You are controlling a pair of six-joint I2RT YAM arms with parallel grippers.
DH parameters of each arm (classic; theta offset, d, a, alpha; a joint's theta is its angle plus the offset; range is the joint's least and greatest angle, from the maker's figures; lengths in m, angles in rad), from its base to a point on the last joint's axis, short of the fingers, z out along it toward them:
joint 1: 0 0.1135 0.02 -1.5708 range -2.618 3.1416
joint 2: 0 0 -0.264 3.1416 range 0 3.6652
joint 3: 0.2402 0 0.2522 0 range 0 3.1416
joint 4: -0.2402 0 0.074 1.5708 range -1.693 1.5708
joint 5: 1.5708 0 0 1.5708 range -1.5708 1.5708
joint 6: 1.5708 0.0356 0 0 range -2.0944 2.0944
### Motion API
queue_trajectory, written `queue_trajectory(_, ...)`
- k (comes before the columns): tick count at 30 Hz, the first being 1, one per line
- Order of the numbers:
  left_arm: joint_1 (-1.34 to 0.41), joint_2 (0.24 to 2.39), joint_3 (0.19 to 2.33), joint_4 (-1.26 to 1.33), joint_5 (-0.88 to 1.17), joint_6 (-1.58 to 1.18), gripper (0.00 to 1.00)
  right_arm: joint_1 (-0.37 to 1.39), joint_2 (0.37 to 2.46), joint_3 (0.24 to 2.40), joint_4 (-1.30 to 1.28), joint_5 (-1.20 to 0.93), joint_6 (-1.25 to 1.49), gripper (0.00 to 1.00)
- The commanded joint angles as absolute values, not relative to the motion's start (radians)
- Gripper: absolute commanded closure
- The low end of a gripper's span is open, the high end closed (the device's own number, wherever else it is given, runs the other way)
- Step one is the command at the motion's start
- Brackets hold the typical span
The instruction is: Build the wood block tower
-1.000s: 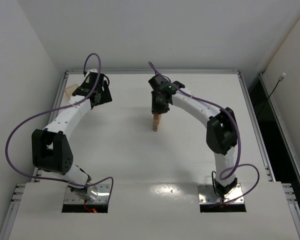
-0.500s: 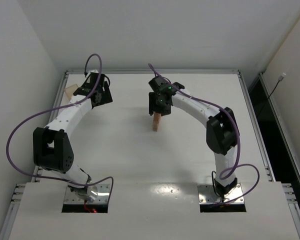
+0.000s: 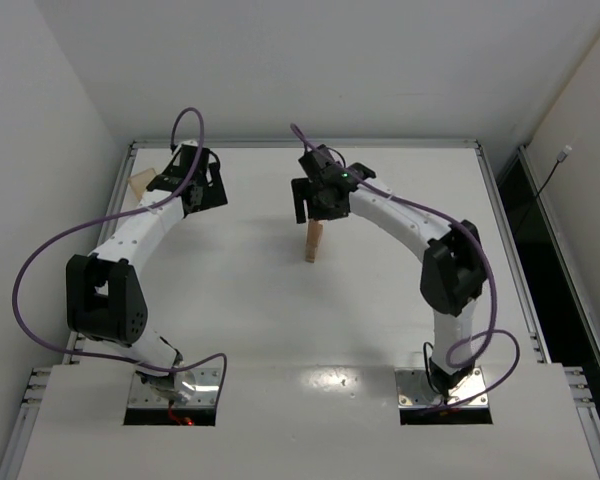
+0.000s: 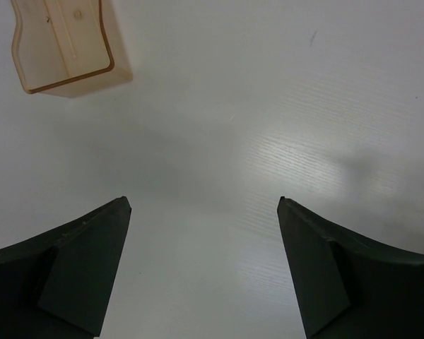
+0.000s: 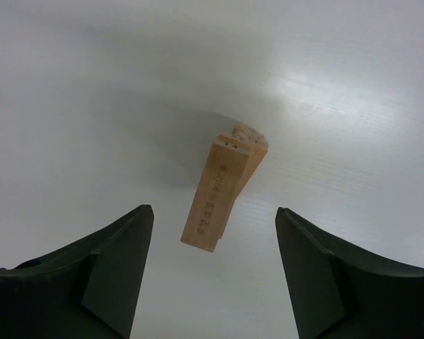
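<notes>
Though narrow, smooth square-edged wooden tower (image 5: pixel 217 200)

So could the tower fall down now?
It might. The right gripper hangs open right above the tower, its fingers close to the top block, so pulling away sideways could knock it. The tower is also thin and tall, and the top block looks a bit crooked on those below, so a small bump may tip it.
</notes>
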State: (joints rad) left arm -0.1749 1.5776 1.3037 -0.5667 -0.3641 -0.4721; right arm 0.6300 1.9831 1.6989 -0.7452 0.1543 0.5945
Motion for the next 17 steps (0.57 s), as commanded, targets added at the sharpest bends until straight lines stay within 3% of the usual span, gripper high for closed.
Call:
queue_trajectory(1,-0.164,1.563,1.310,-0.529,-0.328,-0.440,0.16,0.658,1.775,1.679,-0.644,0.271,0.404,0.32)
queue_trajectory(5,-0.164,1.563,1.290,-0.529,-0.304,-0.391,0.10,0.632,1.652,1.540,-0.572,0.451,0.214,0.30)
queue_trajectory(9,-0.164,1.563,1.240,-0.494,-0.304,-0.368,0.07,0.531,1.556,1.322,-0.459,0.491,0.029,0.30)
queue_trajectory(17,-0.164,1.514,1.106,-0.376,-0.244,-0.262,0.03,0.322,1.427,1.135,-0.430,0.241,-0.058,0.30)
